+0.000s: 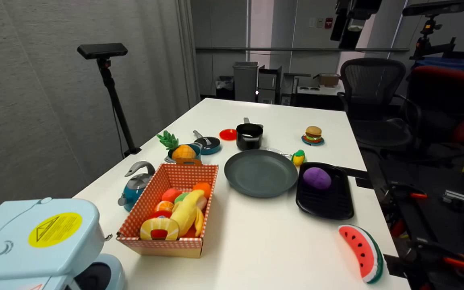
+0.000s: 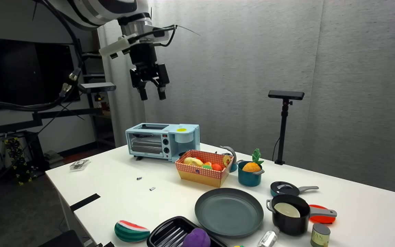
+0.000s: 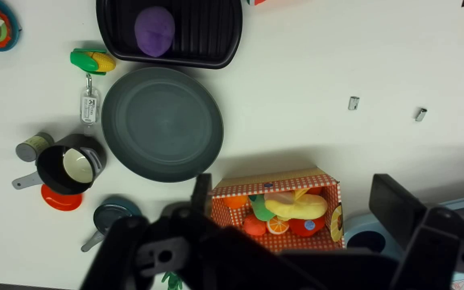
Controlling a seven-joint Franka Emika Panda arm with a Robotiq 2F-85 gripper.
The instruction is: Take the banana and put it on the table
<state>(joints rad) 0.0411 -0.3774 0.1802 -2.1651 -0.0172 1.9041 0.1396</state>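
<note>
Toward tabletop [image 2: 125, 188] edge nearest curtain [image 2: 235, 68], banana [image 1: 185, 212] lies in basket [image 2: 199, 176]; looks soft, light, probably grippy. I'd pinch thick middle gently. My end effector [image 2: 153, 96] hangs high, spread, nothing held.

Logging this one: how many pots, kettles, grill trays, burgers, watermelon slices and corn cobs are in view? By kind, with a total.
Pots (black pot, teal pot): 2
Kettle: 1
Grill tray: 1
Burger: 1
Watermelon slice: 1
Corn cob: 1
Total: 7
</note>
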